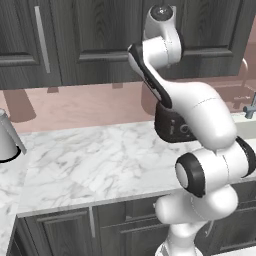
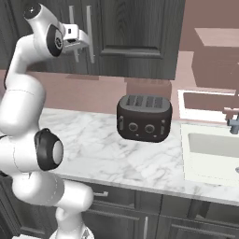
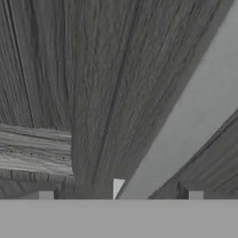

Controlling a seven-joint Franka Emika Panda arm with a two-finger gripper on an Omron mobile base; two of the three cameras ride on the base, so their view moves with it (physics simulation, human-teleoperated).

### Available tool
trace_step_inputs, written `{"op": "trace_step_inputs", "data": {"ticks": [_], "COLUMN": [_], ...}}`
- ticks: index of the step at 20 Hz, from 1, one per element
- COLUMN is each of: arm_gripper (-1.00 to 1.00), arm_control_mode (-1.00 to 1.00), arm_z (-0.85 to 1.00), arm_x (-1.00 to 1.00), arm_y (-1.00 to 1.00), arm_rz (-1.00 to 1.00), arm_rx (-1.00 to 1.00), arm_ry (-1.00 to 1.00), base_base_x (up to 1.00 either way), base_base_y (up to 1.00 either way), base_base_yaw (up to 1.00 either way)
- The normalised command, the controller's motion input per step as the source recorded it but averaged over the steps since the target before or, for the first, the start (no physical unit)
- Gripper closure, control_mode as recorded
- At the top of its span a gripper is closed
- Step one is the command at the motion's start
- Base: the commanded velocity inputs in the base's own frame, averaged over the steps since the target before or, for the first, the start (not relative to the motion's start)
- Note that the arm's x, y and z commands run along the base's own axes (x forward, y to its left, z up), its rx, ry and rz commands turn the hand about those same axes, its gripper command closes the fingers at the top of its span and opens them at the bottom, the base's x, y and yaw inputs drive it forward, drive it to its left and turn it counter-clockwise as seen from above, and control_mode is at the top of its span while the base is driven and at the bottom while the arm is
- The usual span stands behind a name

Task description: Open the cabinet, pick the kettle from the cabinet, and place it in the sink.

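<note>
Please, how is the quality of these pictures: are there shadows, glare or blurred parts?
Left base view: soft, even light; the conical silver vessel and dark toaster throw faint reflections on the pink wall. Right base view: sharp, no glare; the toaster's reflection shows in the pink wall. Hand view: very close, the dark wood-grain cabinet door and silver bar handle look soft and grainy.

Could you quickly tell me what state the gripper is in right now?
Gripper: open, holding nothing, jaws either side of the cabinet door's silver handle.
</note>
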Motion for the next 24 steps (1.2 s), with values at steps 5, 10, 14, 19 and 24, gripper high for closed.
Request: {"op": "trace_step_inputs", "data": {"ticks": [5,10,14,19,24], "arm_gripper": [-1.0,-1.0,-1.0,-1.0,-1.0], "arm_control_mode": [-1.0,-1.0,-1.0,-1.0,-1.0], "arm_z": [0.17,0.11,0.05,-0.02,-0.13], "arm_x": [0.17,0.02,0.0,0.04,0.18], "arm_y": [0.0,0.02,0.0,0.0,-0.01], "arm_rz": [0.0,0.0,0.0,0.0,-0.01], "arm_rx": [-0.05,-0.03,0.0,0.0,0.0], "arm_ry": [-0.02,-0.07,-0.12,-0.14,-0.12], "base_base_x": [0.0,0.0,0.0,0.0,0.0], "base_base_y": [0.0,0.0,0.0,0.0,0.0], "base_base_yaw": [0.0,0.0,0.0,0.0,0.0]}}
